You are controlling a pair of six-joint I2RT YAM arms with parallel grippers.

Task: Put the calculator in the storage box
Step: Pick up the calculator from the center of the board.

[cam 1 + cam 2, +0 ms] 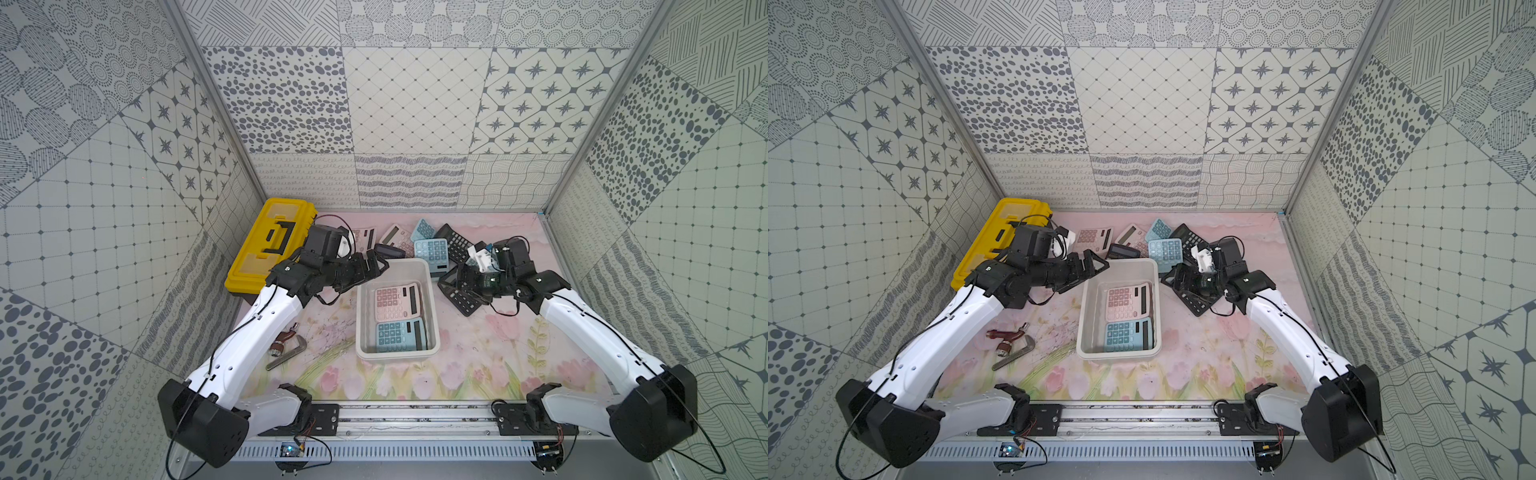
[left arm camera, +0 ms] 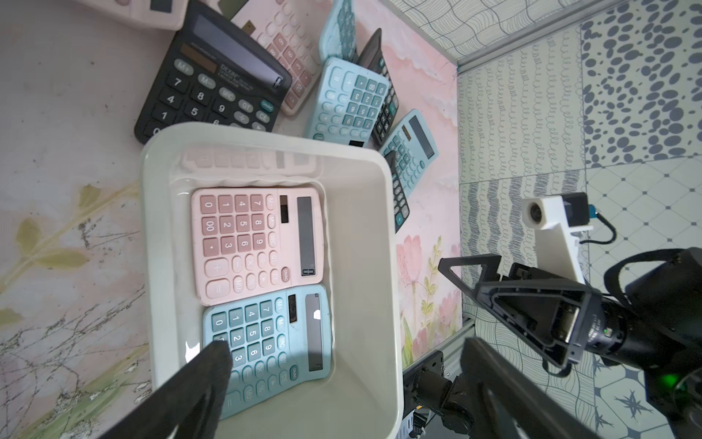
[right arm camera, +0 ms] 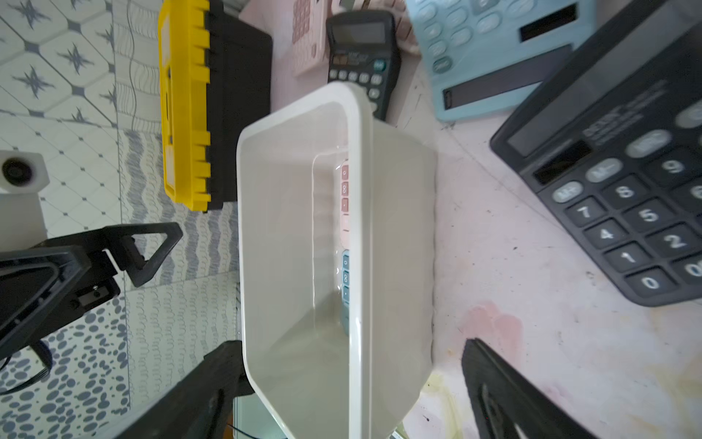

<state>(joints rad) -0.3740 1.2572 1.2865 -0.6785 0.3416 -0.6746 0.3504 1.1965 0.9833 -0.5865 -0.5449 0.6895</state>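
Observation:
The white storage box (image 1: 360, 328) sits mid-table with a pink calculator (image 1: 397, 302) and a blue calculator (image 1: 398, 337) lying flat inside, keys up. My left gripper (image 1: 376, 266) hovers open at the box's far left corner; in the left wrist view its fingers (image 2: 207, 374) stand wide apart over the box (image 2: 152, 228), holding nothing. My right gripper (image 1: 446, 282) is open just right of the box, above a black calculator (image 1: 463, 297). In the right wrist view the box shows beyond that gripper (image 3: 353, 380), between its open fingers.
Several more calculators lie heaped behind the box: a small black one (image 1: 388, 251), pink ones (image 1: 363, 239), blue ones (image 1: 432, 251) and a black one (image 1: 455, 243). A yellow-lidded toolbox (image 1: 270, 245) stands at the far left. A red-handled tool (image 1: 286, 343) lies near the left arm.

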